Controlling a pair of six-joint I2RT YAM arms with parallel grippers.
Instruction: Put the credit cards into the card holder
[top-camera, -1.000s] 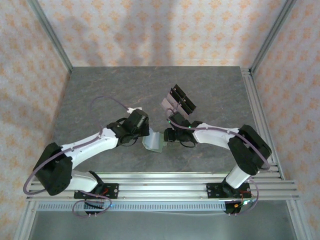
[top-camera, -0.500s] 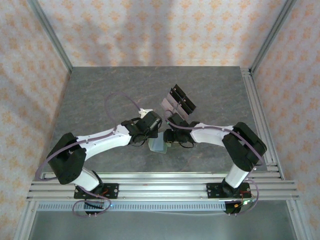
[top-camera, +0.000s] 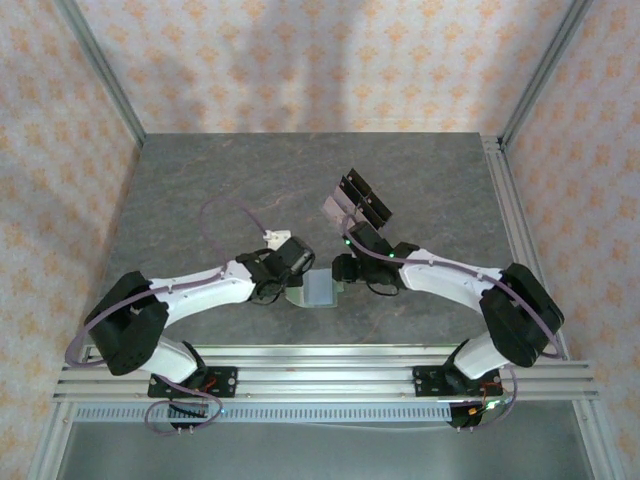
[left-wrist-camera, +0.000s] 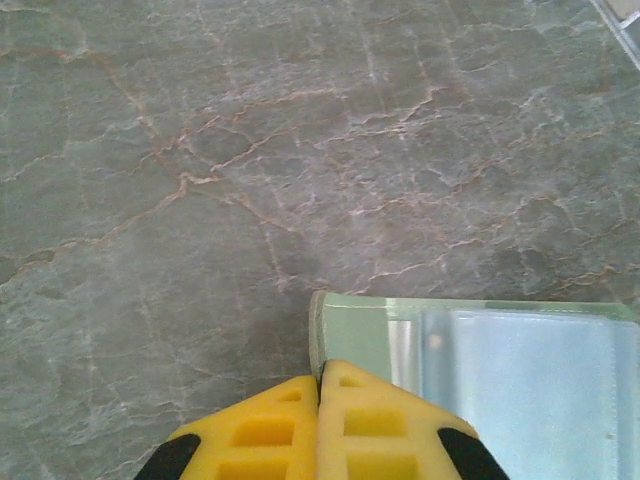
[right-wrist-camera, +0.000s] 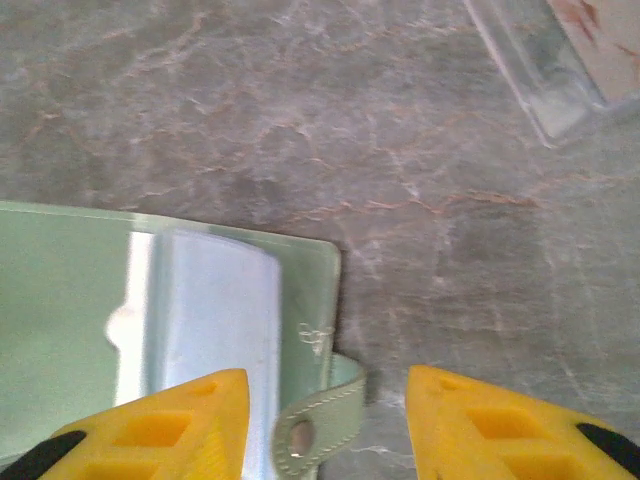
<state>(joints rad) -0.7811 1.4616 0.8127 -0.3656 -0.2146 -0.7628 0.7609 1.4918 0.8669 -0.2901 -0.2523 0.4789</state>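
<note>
Plainly, the left gripper (left-wrist-camera: 320, 388) has its yellow fingers pressed together, with the tips at the left edge of the card holder (left-wrist-camera: 500, 368). The card holder stands open between both arms. The right gripper (right-wrist-camera: 325, 392) stands partly spread and grips nothing; the snap tab (right-wrist-camera: 320, 410) lies between its fingers. The credit cards (top-camera: 333, 207) lean at the clear rack (top-camera: 364, 203) just behind. The table (top-camera: 200, 200) is grey veined stone, and orange-patterned wallpaper (top-camera: 300, 60) covers the walls around it.
</note>
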